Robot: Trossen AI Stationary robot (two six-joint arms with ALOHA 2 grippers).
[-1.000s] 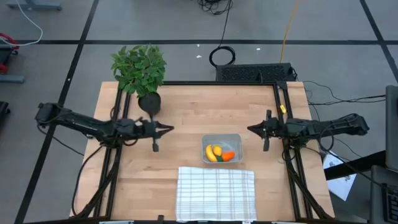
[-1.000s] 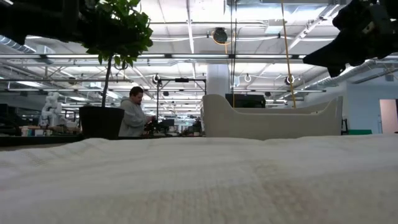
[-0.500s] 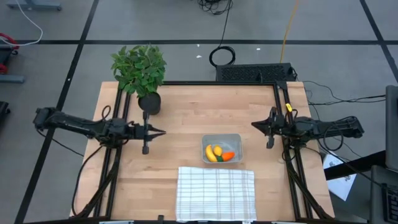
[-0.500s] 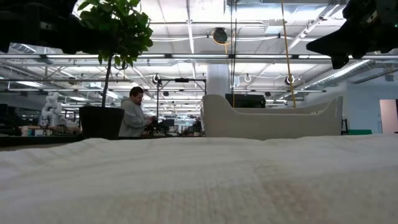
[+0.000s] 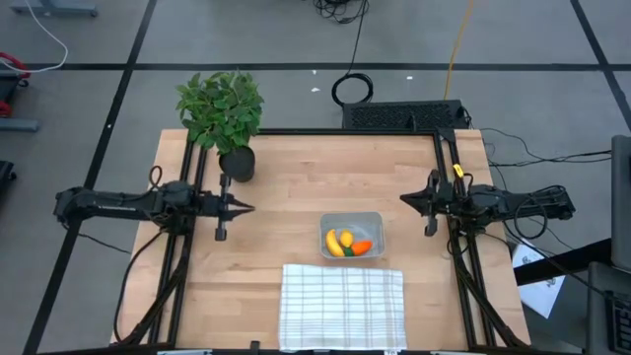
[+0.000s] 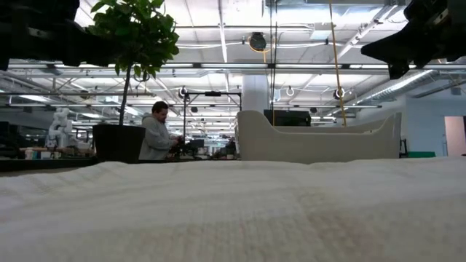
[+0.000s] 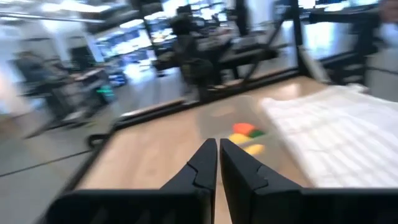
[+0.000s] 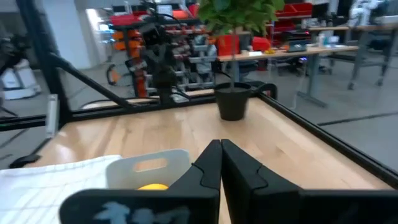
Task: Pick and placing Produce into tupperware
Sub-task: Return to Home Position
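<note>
The surface (image 5: 296,168) fills mid-frame. The cloth (image 5: 342,306) lies at its lower edge, and I reckon a low sweep could snag it and drag it along. The plant (image 5: 221,106), upper left, stands just beside the left arm, so a wide swing home might tip it. The left fingers (image 5: 241,207), centre left, and the right fingers (image 5: 408,200), centre right, are both pressed together and empty, well apart from the tub (image 5: 351,216). The tub sits centre, just above the cloth, holding the banana (image 5: 334,244), lemon (image 5: 346,238) and carrot (image 5: 362,247). A knock would spill them.
</note>
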